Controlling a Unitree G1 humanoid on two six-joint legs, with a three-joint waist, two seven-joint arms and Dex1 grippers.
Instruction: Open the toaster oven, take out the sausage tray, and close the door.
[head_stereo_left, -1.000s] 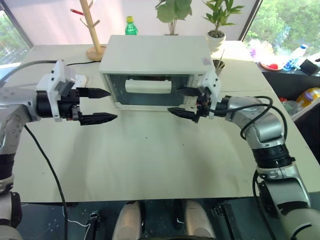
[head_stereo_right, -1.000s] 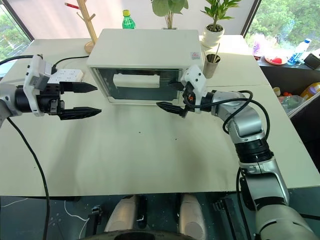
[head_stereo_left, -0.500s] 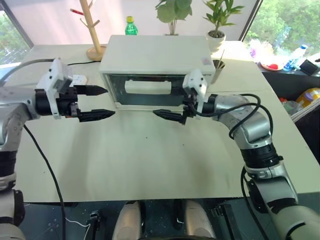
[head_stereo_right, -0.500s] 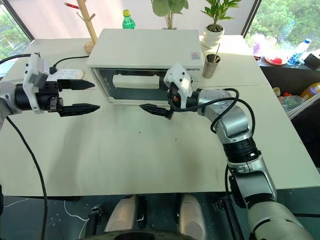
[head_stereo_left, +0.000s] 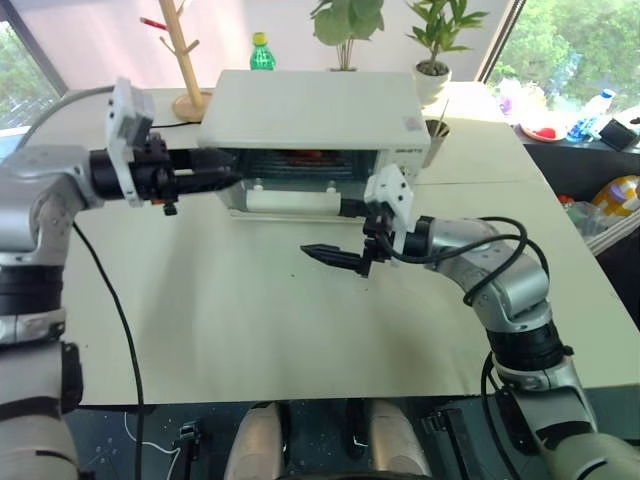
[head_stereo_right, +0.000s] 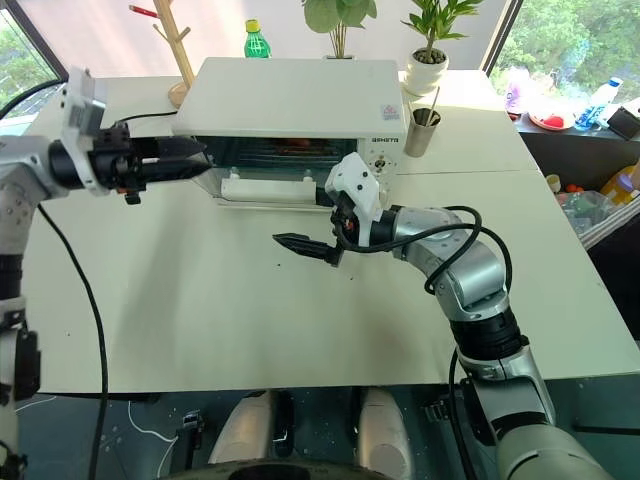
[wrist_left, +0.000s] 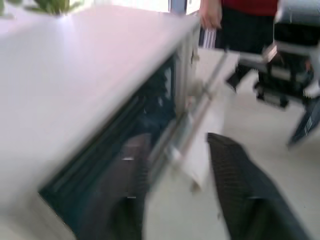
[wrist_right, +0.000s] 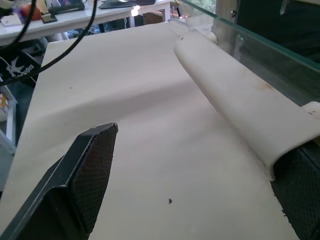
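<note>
The toaster oven (head_stereo_left: 310, 110) is sitting on the table (head_stereo_left: 250, 320) with its door (head_stereo_left: 290, 195) hanging open.
Something red is showing inside it, maybe the sausage tray (head_stereo_left: 305, 155). The right hand (head_stereo_left: 345, 235) is holding its fingers wide apart beside the door's white handle (wrist_right: 235, 95), gripping nothing. The left hand (head_stereo_left: 215, 178) is reaching by the oven's front corner, fingers nearly together; I cannot tell if it is gripping.

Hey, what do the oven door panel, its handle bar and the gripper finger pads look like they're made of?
Door panel: looks like clear glass; it shows a greenish cut edge and the dark interior behind it. Handle: likely matte off-white plastic, smoothly rounded, with faint brown smudges. Right gripper finger pads: black with a fine grid texture, probably rubber or textured plastic; the look leaves that open.
</note>
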